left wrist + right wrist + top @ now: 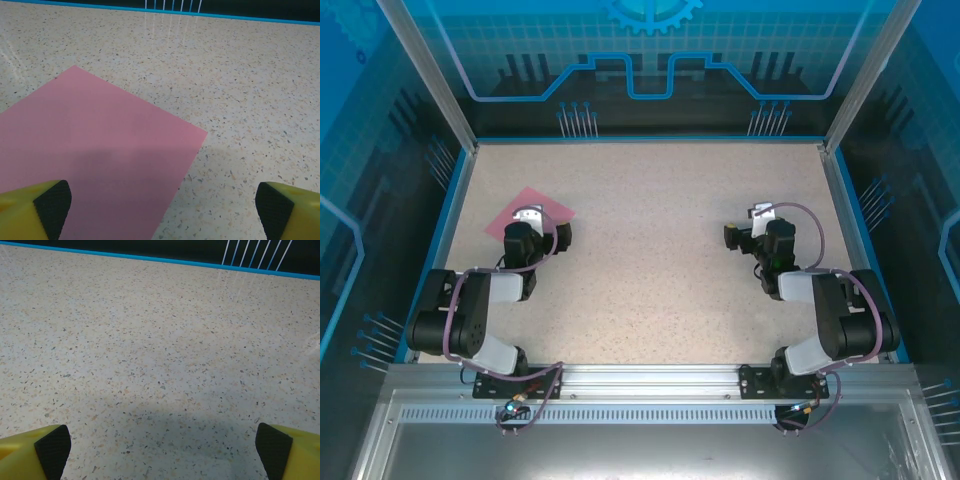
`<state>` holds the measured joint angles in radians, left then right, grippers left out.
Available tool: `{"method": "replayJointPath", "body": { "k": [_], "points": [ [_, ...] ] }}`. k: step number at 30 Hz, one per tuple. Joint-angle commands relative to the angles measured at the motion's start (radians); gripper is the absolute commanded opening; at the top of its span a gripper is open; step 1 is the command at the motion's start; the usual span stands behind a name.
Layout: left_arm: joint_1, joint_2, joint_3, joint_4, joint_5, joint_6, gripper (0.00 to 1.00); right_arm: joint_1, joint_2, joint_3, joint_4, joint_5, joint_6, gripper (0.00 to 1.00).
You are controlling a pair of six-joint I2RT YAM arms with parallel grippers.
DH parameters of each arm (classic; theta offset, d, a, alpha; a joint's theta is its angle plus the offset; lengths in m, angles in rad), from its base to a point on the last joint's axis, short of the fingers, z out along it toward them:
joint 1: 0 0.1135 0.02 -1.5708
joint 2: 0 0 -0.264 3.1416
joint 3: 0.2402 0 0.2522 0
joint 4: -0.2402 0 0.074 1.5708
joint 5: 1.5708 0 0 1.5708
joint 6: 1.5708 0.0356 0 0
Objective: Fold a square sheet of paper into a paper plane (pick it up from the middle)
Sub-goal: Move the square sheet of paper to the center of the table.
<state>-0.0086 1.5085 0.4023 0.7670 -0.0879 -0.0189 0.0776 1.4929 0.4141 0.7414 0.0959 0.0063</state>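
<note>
At the 10 o'clock sector of the table (650,270), the square sheet of paper (526,198) lay flat and unfolded, turned diamond-wise to the table edges. The left gripper (163,205) stood over the sheet's near portion with jaws spread wide, grasping nothing; in the left wrist view its left pad (52,206) was over the paper and its right pad (274,206) over bare table, one sheet corner pointing to 3 o'clock. The right gripper (163,445), at 2 o'clock, was likewise released over bare tabletop, well apart from the sheet.
</note>
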Motion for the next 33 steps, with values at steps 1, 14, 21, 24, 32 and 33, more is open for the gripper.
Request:
{"method": "replayJointPath", "body": {
  "k": [1,14,21,24,32,33],
  "points": [
    [-0.001,0.006,0.018,0.008,0.021,0.019,0.99,-0.019,0.007,0.018,0.005,-0.013,-0.006,0.99],
    [-0.001,0.007,0.019,0.009,0.023,0.019,0.99,-0.019,0.007,0.018,0.005,-0.014,-0.006,0.99],
    [-0.001,0.006,0.018,0.008,0.023,0.019,0.99,-0.02,0.007,0.02,0.004,-0.017,-0.005,0.99],
    [0.0,0.007,0.017,0.012,0.023,0.019,0.99,-0.02,0.006,0.017,0.01,-0.02,-0.006,0.99],
    [-0.002,-0.161,0.15,-0.379,-0.067,-0.059,0.99,0.02,-0.213,0.081,-0.278,0.107,0.016,0.99],
    [-0.002,-0.185,0.189,-0.468,-0.097,-0.111,0.99,0.029,-0.239,0.113,-0.356,0.132,0.047,0.99]
  ]
}}
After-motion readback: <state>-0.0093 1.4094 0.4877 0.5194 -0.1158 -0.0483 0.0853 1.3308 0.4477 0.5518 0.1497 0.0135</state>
